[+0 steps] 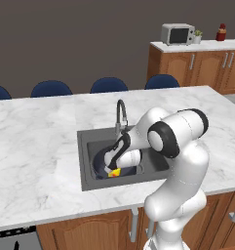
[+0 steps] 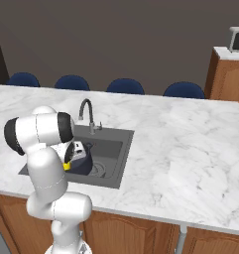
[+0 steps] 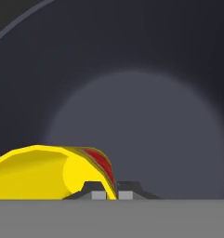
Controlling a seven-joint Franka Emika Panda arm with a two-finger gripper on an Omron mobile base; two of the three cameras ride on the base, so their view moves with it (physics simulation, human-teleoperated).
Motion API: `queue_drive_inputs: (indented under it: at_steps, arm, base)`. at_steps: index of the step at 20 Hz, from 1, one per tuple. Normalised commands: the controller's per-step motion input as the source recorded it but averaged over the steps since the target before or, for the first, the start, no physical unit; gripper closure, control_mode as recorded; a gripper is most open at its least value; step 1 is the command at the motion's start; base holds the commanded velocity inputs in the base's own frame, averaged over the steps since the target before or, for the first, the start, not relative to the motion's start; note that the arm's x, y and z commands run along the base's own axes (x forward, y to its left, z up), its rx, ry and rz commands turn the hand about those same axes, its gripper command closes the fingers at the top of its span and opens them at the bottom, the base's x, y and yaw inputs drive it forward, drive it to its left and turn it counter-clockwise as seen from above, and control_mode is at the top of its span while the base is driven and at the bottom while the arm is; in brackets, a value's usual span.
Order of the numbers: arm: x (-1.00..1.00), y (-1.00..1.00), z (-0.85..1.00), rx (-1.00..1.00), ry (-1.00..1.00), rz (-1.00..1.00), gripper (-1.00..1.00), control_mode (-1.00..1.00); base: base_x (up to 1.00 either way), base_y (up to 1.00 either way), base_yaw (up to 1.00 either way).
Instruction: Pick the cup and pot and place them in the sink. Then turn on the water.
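Tool point(image 3: 108, 189) was clenched on rim of yellow cup point(image 3: 43, 172), fingertips pinching wall by red mark, at bottom centre of hand view. Cup hung tilted over dark pot point(image 3: 132, 93), whose inside spread across frame behind it. Left base view: pot point(image 1: 102, 168) sat in sink point(image 1: 87, 146), frame centre, in marble desk point(image 1: 36, 141); cup point(image 1: 114, 172) showed yellow under arm. Faucet point(image 1: 120, 114) stood behind basin.
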Motion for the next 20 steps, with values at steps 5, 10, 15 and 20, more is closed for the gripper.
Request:
queue_drive_inputs:
  at_steps: [5, 10, 15, 20]
  arm:
    - [0.00, 0.00, 0.00, 0.00, 0.00, 0.00, -1.00, -1.00]
    - [0.00, 0.00, 0.00, 0.00, 0.00, 0.00, -1.00, -1.00]
    - [0.00, 0.00, 0.05, 0.00, 0.00, 0.00, -1.00, -1.00]
    - [-0.12, -0.03, 0.45, 0.00, -0.04, 0.00, -1.00, -1.00]
  base:
    - [0.00, 0.00, 0.00]
    - [0.00, 0.00, 0.00]
    - [0.00, 0.00, 0.00]
    - [0.00, 0.00, 0.00]
